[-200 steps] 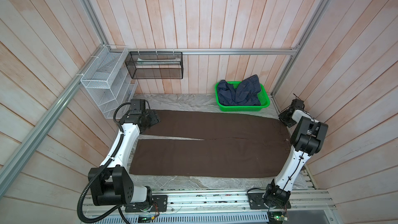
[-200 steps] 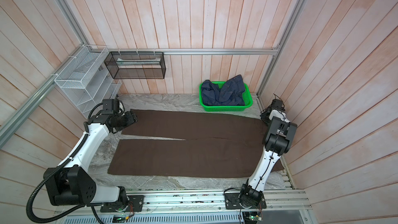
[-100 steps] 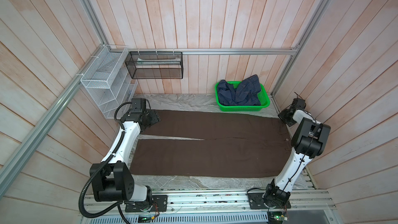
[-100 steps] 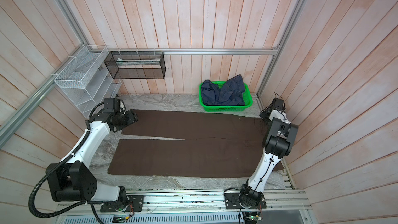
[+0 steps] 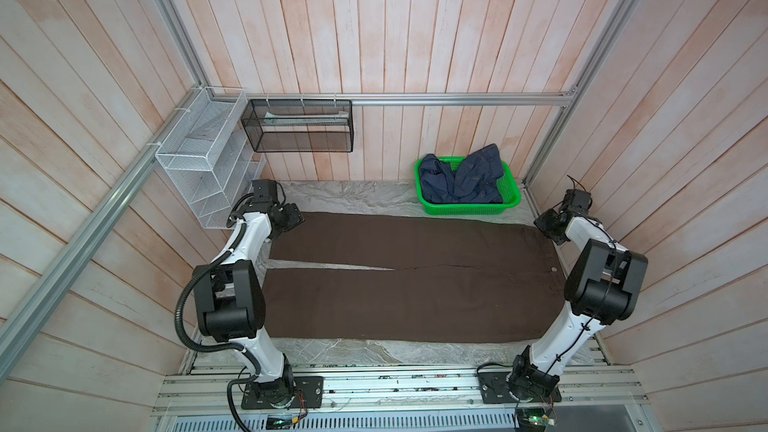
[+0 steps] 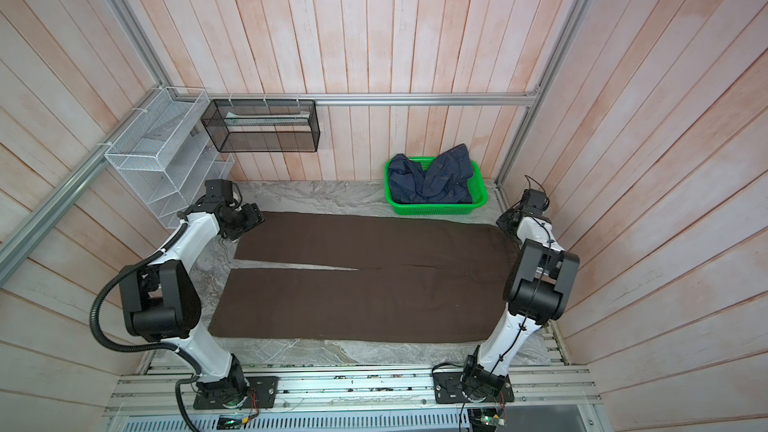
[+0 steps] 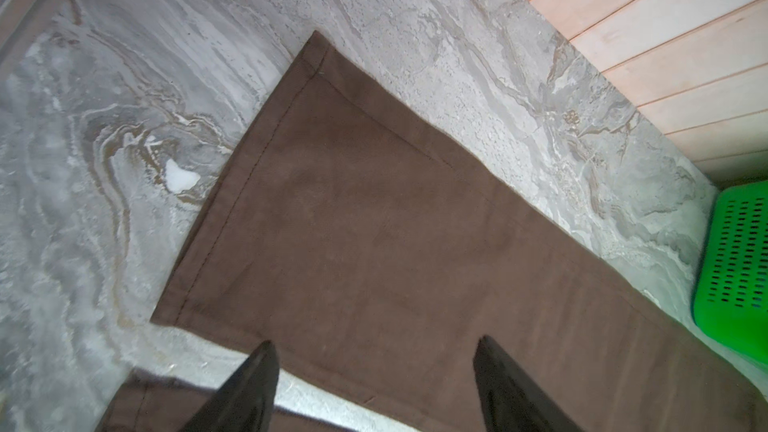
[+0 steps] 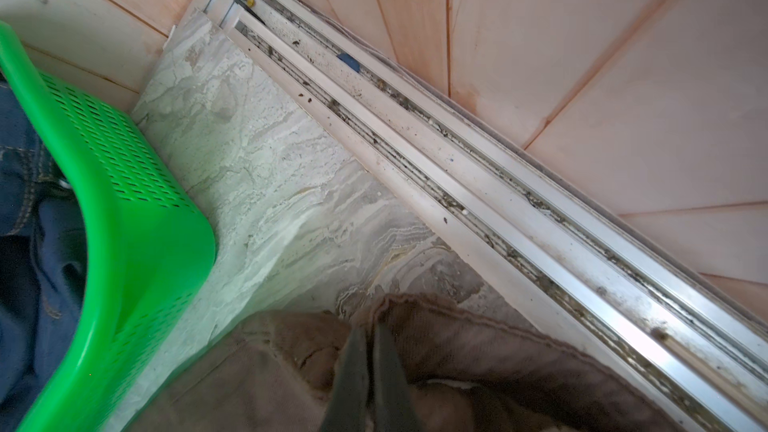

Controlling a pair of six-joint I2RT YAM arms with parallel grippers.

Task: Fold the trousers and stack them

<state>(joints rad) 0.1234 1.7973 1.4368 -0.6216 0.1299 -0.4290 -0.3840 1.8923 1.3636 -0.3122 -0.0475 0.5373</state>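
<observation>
The dark brown trousers (image 5: 415,280) (image 6: 365,284) lie flat across the table in both top views, legs to the left and waist to the right. My left gripper (image 5: 291,218) (image 6: 248,220) hovers over the far leg's hem end. In the left wrist view it (image 7: 376,342) stands open above the leg (image 7: 374,222), with nothing between its fingers. My right gripper (image 5: 548,226) (image 6: 508,222) is at the waist's far right corner. The right wrist view shows it (image 8: 370,328) shut on a bunched fold of the waistband (image 8: 457,347).
A green basket (image 5: 467,211) (image 6: 436,210) holding a navy denim garment (image 5: 461,180) stands at the back right, just beyond the trousers. A white wire rack (image 5: 199,172) and a black mesh basket (image 5: 299,126) hang at the back left. An aluminium rail (image 8: 498,209) borders the table's right edge.
My right gripper's jaws have closed the last bit onto the waistband corner. Both arms have shifted, and the trousers lie as before.
</observation>
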